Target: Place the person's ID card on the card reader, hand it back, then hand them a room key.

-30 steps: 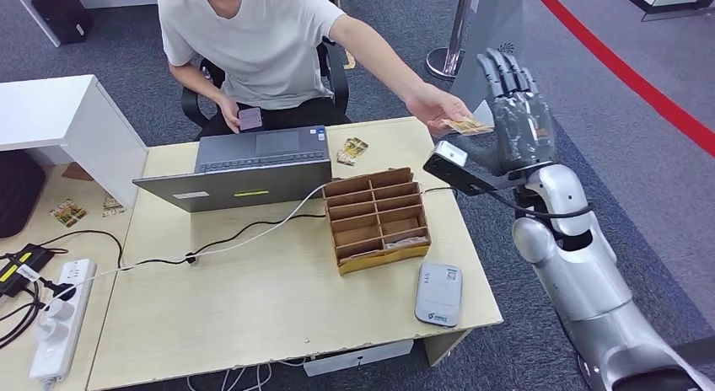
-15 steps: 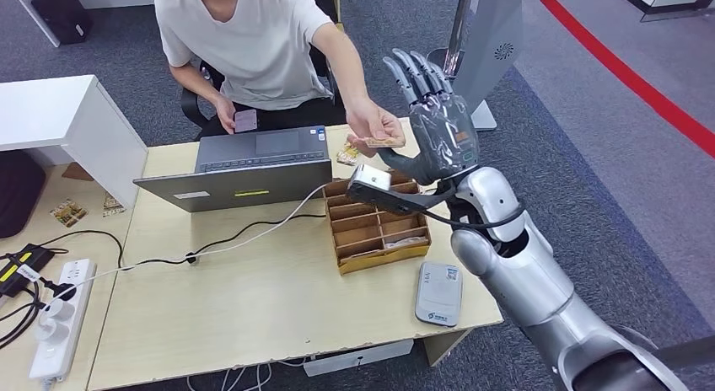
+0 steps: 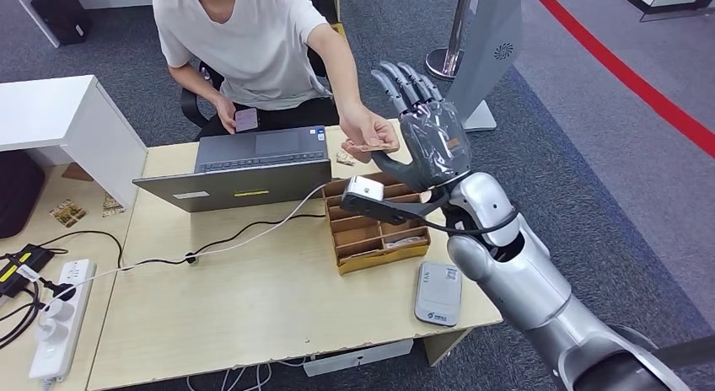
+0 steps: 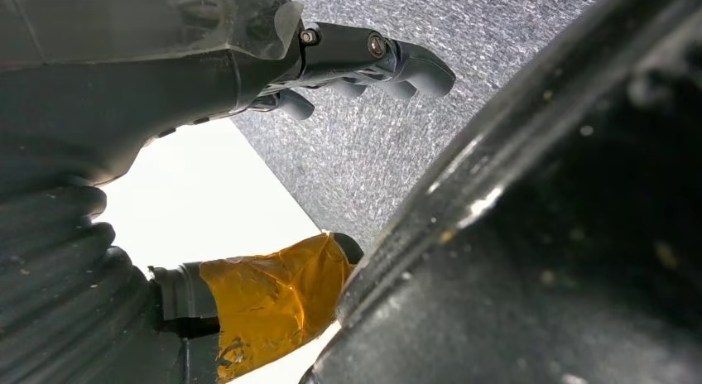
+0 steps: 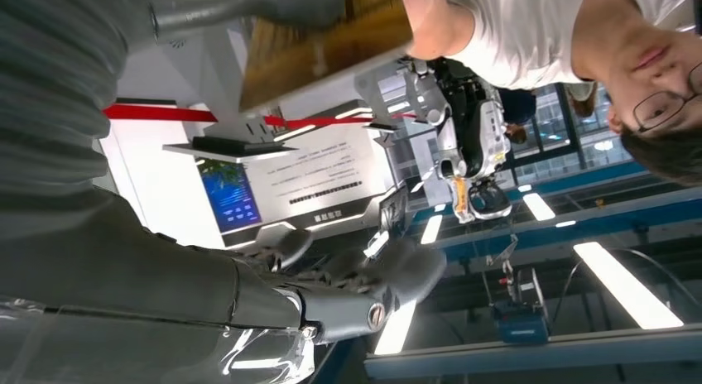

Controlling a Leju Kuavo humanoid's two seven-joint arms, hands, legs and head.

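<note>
1. The right hand [image 3: 430,138] is raised above the far right corner of the desk [image 3: 253,298], palm toward the person [image 3: 244,37], fingers [image 3: 409,79] straight and spread apart, holding nothing.
2. The ID card [image 3: 371,145] sits pinched in the person's hand [image 3: 364,130], just beside the right hand's thumb [image 3: 389,165] on the palm side; whether card and thumb touch cannot be told.
3. Below the right hand lies a brown compartment tray [image 3: 377,221]; nearer the robot than the hand, on the desk's near right edge, rests the white card reader [image 3: 438,294].
4. A laptop [image 3: 236,168] stands to the left of the right hand.
5. The left hand [image 4: 207,61] hangs over grey carpet [image 4: 397,136], its fingers [image 4: 397,61] curled inward with nothing in them.
</note>
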